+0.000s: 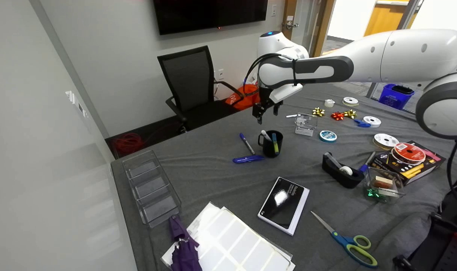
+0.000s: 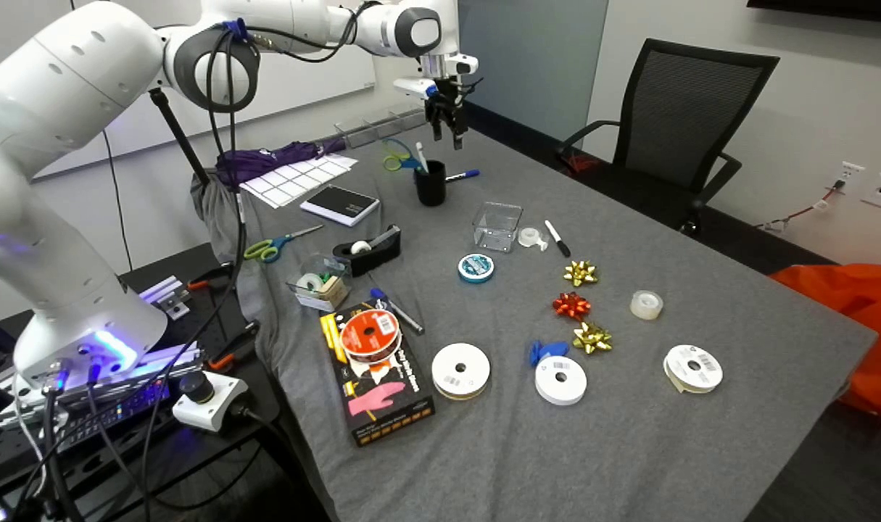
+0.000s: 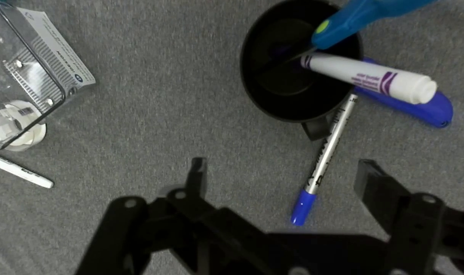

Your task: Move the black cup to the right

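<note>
The black cup [image 1: 268,150] stands upright on the grey table with its handle at one side. It also shows in an exterior view [image 2: 431,187] and, from above, in the wrist view [image 3: 270,91]. A white marker [image 3: 369,74] and a blue-and-green handled tool [image 3: 354,23], which looks like scissors, lean out of it. My gripper [image 1: 267,116] is open and empty, above the table near the cup's handle side. It also shows in an exterior view [image 2: 447,141]. In the wrist view its fingers [image 3: 283,163] are wide apart, and the cup lies beyond them.
A silver-and-blue marker [image 3: 327,154] and a blue cutter-like object [image 1: 248,159] lie beside the cup. A transparent box [image 2: 497,226], a tape dispenser [image 1: 341,171], a black notebook [image 1: 283,203] and a compartment tray [image 1: 152,188] are on the table. Ribbon spools and bows lie further off.
</note>
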`<state>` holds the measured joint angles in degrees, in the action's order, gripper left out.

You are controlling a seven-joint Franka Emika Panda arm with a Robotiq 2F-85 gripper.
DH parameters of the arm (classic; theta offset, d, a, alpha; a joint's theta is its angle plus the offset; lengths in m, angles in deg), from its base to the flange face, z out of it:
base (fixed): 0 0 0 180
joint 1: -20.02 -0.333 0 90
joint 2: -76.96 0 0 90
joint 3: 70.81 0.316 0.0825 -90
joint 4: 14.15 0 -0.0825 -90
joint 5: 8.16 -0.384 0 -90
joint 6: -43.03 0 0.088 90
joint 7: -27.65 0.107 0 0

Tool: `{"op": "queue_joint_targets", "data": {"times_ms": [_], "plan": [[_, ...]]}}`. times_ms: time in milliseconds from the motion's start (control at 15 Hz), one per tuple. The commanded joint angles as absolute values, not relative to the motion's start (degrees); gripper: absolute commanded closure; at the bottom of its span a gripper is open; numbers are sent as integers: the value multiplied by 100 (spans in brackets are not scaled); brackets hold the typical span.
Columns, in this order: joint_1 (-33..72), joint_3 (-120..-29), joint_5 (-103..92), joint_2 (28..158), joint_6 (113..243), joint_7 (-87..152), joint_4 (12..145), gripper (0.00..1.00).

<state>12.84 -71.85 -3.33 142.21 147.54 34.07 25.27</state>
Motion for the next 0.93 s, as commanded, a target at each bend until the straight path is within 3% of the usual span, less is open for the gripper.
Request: {"op": "queue_joint_targets", "data": {"times_ms": [0, 867], "plan": [[1438, -7000, -548, 14248, 15108, 3235, 2566, 0], [1653, -6487, -1224, 14798, 15717, 2502, 2659, 0]]}}
